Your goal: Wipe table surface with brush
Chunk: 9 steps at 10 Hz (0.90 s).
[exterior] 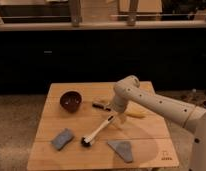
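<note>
The table surface (71,127) is a light wooden square top made of planks, with a small dark logo at its near right corner. The brush (97,132) lies slanted across the middle of it, with its black bristle head at the lower left and its white handle running up to the right. My gripper (117,115) reaches down from the white arm and sits at the upper end of the handle, just above the tabletop.
A dark brown bowl (70,100) stands at the back left. A short dark-topped block (100,104) lies left of the gripper. A grey-blue sponge (62,138) lies at the front left and a grey cloth (121,149) at the front right. A yellowish object (135,113) lies behind the arm.
</note>
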{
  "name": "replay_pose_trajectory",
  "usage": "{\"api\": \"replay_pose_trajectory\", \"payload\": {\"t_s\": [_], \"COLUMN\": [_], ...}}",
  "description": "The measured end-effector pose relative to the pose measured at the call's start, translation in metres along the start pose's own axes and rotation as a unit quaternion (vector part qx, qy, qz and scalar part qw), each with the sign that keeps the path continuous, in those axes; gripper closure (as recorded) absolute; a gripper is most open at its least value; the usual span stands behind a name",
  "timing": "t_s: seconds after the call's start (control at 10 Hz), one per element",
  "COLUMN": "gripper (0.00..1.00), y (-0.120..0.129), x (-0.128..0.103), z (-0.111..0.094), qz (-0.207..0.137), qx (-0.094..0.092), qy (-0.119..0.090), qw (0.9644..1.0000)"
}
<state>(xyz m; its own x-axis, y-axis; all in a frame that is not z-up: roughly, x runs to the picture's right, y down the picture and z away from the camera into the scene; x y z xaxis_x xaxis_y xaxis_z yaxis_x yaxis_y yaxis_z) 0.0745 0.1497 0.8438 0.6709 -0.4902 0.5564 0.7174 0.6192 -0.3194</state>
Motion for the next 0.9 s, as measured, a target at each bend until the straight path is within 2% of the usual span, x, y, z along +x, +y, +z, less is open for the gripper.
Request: {"api": "replay_pose_trajectory", "payload": {"t_s": [0.3, 0.6, 0.9], "gripper": [0.2, 0.2, 0.2], "y": [-0.002, -0.006, -0.004], "x": [-0.024, -0.041, -0.044], "z": [0.012, 0.028, 0.037], "qz": [-0.021, -0.016, 0.0], "qx": [-0.006, -0.013, -0.013], "qy": [-0.002, -0.005, -0.004], "qw": [0.9998, 0.9998, 0.9999]}}
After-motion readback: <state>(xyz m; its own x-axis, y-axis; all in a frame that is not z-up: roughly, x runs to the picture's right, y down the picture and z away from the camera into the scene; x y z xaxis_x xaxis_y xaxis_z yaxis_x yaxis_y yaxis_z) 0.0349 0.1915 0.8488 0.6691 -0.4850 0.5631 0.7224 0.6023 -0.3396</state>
